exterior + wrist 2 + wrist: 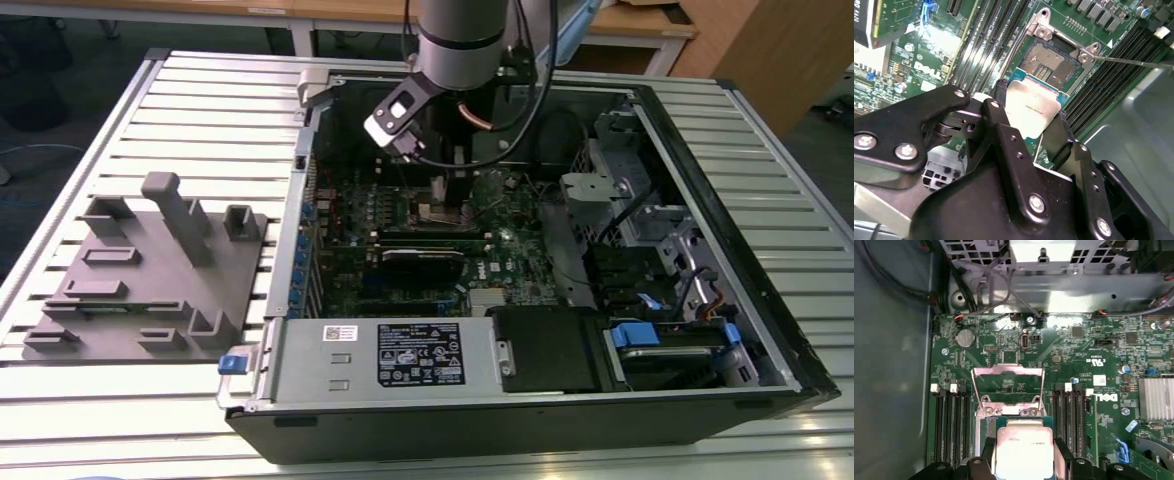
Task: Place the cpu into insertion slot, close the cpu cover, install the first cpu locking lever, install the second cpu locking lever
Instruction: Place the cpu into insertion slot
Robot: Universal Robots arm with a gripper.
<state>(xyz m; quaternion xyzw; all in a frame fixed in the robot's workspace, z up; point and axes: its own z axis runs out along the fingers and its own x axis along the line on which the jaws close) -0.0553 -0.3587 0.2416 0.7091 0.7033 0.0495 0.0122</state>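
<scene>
My gripper [447, 195] reaches down into the open computer case and is shut on the cpu [1026, 107], a flat square chip with a dull silvery top. In both wrist views its black fingers [1061, 457] press on two opposite edges of the cpu [1021, 450]. The chip hangs just above one edge of the insertion slot [1050, 60], whose pale pin field and metal rim lie uncovered on the green motherboard. The cpu cover [1008, 371], a silver frame with a cut-out centre, stands flipped open at the slot's far side. A thin lever rod [1134, 61] sticks out beside the slot.
Memory slots [951, 425] flank the socket on both sides, and a finned heat sink [1156, 397] sits further off. A black expansion card [424, 255], a power supply [400, 355] and a drive bay [667, 350] crowd the case. A grey fixture [147, 270] lies on the slatted table.
</scene>
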